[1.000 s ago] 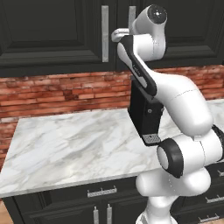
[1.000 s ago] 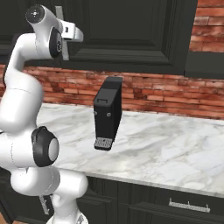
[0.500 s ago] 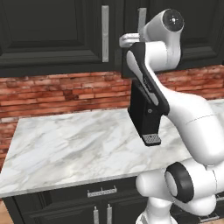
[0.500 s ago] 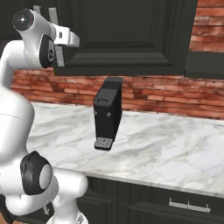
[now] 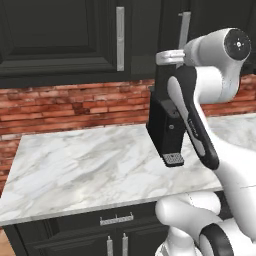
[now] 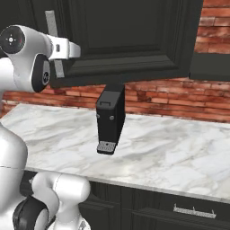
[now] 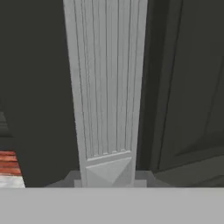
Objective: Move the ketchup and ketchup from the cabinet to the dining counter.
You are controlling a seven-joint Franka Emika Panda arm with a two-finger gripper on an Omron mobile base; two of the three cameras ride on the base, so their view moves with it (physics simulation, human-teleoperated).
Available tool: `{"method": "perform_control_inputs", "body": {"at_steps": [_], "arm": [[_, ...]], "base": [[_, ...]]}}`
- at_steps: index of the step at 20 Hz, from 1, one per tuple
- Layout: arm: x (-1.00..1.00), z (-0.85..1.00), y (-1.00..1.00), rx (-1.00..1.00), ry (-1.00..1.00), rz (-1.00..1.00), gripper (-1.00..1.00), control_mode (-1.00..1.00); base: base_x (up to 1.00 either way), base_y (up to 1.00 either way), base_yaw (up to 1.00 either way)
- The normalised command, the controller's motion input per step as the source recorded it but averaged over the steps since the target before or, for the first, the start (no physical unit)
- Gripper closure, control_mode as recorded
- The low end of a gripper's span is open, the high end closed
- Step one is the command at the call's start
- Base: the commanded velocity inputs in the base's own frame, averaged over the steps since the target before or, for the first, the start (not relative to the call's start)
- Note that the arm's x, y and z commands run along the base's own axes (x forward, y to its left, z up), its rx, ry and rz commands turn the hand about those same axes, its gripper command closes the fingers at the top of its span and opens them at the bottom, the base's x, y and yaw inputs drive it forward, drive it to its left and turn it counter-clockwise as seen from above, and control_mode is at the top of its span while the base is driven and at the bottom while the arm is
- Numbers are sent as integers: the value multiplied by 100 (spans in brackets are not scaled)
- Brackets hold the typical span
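Observation:
The cabinet's right door (image 6: 130,40) is swung partly open, with my gripper (image 5: 172,56) shut on its long silver bar handle (image 5: 185,30). In the right base view the hand (image 6: 63,48) sits against that handle (image 6: 51,31). Up close in the hand view, the handle (image 7: 107,87) runs straight up the middle with the dark door panel (image 7: 188,87) to its right. The left cabinet door (image 5: 60,35) is shut, its handle (image 5: 120,38) untouched. Both ketchup bottles are hidden. The dining counter is out of view.
A black boxy appliance (image 5: 167,130) stands on the sinkless marble worktop (image 5: 80,160) below the open door, against the red brick wall (image 5: 65,105). Black drawers with short handles (image 5: 116,219) run under the worktop. My arm's wrist (image 5: 220,60) is high on the right.
The right cabinet door has swung further open, its handle travelling away from the left door's handle. My arm's upper joint has moved the same way with it. The gripper stays shut.

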Motion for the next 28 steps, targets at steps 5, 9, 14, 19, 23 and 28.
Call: {"method": "perform_control_inputs", "body": {"at_steps": [5, 9, 14, 19, 23, 28], "arm": [[-90, 1, -35, 0, 0, -1, 100, -100], [-88, 3, -38, 1, 0, -2, 100, -100], [-80, 0, -37, 5, 0, -10, 100, -100], [-51, -1, -16, 0, 1, -2, -100, -100], [-24, -10, 4, 0, 2, 0, -100, -100], [-60, -6, 11, 0, 0, 0, -100, -100]], "base": [[0, 0, 0], [0, 0, 0], [0, 0, 0], [0, 0, 0], [0, 0, 0], [0, 0, 0]]}}
